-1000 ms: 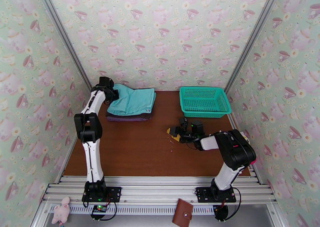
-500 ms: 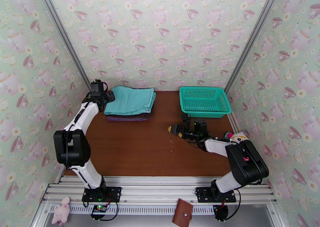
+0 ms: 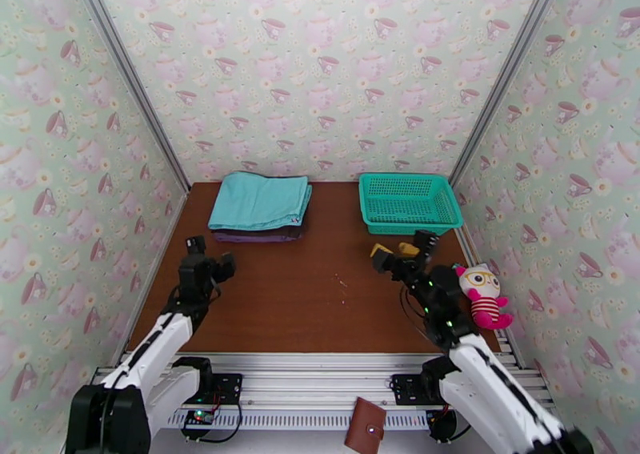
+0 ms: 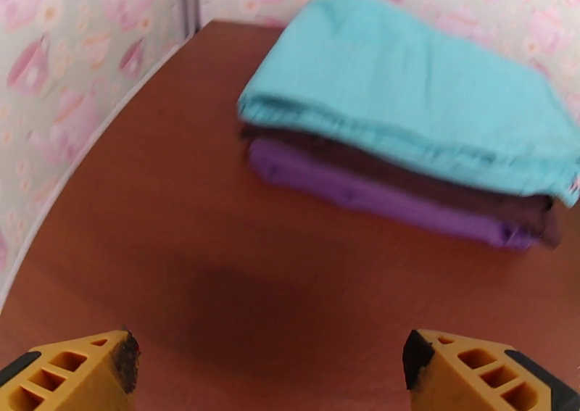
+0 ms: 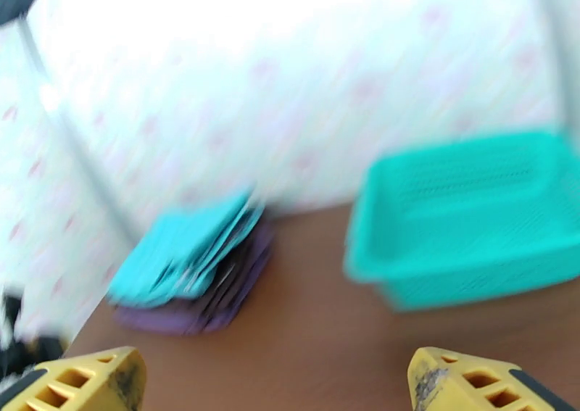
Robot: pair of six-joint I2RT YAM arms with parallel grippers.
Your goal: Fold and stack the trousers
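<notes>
The turquoise trousers (image 3: 260, 201) lie folded at the back left of the table, on top of a dark brown and a purple folded cloth (image 3: 254, 237). The left wrist view shows the trousers (image 4: 406, 101) lying flat over the brown layer (image 4: 406, 182) and the purple cloth (image 4: 377, 198). My left gripper (image 3: 210, 257) hangs open over bare table, well in front of the stack, its yellow fingertips (image 4: 94, 372) wide apart with nothing between them. My right gripper (image 3: 400, 249) is open and empty just in front of the basket. In the blurred right wrist view the trousers (image 5: 188, 256) sit far left.
A teal mesh basket (image 3: 408, 201) stands at the back right, and the right wrist view catches the basket (image 5: 471, 217) too. A plush toy (image 3: 480, 291) lies at the table's right edge. A brown wallet (image 3: 364, 425) rests on the front rail. Side walls close in on both sides.
My left gripper opened, let go of the trousers on the stack and pulled back toward the near left. My right arm swung back and raised its gripper toward the basket.
</notes>
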